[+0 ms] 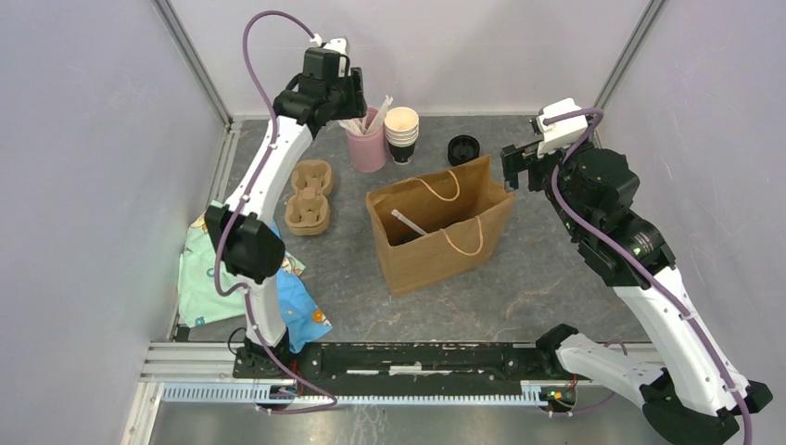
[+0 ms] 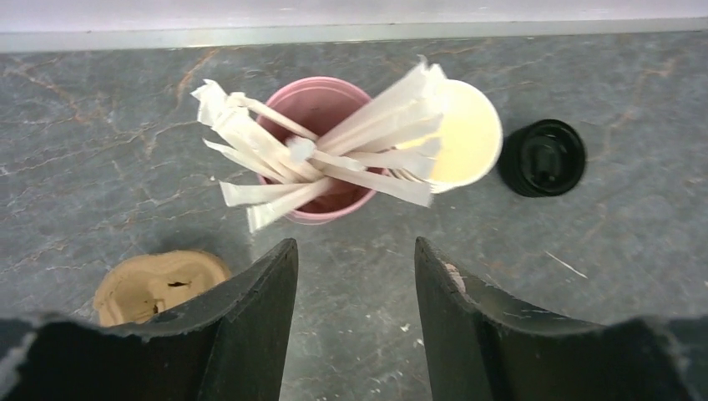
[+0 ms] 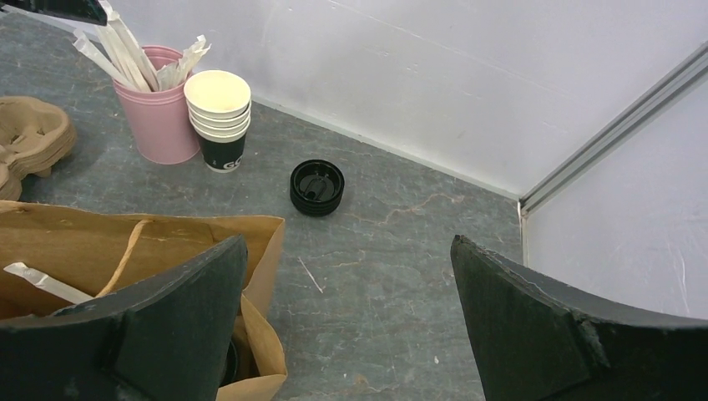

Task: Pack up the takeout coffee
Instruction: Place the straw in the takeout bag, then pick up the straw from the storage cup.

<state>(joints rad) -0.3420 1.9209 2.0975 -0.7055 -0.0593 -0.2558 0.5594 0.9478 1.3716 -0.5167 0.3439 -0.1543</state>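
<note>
The brown paper bag (image 1: pixel 445 243) stands open mid-table with a wrapped straw (image 1: pixel 408 222) lying inside. In the right wrist view a dark rounded shape (image 3: pixel 230 361) shows low inside the bag (image 3: pixel 83 242). I cannot tell whether it is the takeout coffee. My right gripper (image 3: pixel 346 242) is open and empty, just beyond the bag's right corner. My left gripper (image 2: pixel 355 242) is open with nothing between its fingers. It hovers above and just short of the pink cup (image 2: pixel 321 210) of wrapped straws (image 2: pixel 376 125).
A stack of lidless cream-rimmed cups (image 1: pixel 401 134) stands right of the pink cup (image 1: pixel 366 148). A stack of black lids (image 1: pixel 462 148) sits behind the bag. Brown pulp cup carriers (image 1: pixel 309 195) lie left of it. Colourful cloths (image 1: pixel 199 269) lie at the left edge.
</note>
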